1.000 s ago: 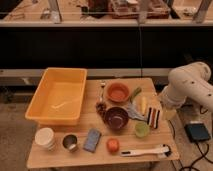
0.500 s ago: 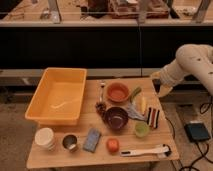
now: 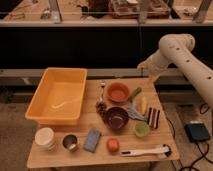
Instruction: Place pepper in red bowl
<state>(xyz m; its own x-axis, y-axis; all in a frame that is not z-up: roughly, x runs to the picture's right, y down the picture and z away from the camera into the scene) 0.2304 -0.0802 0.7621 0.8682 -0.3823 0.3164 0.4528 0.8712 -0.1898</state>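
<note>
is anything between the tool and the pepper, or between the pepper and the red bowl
Nothing visible. The tool hangs behind and right of the pepper, with open space between. The pepper lies just right of the red bowl, nothing between; the yellow item sits clear on its far side.

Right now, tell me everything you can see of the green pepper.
The pepper is small, slender, green and slightly curved. It lies flat on the wooden table, slanted, just right of the red bowl and outside it; whether they touch I cannot tell. A yellow item lies close beside it. The gripper hangs above the table's far right edge, apart from it.
</note>
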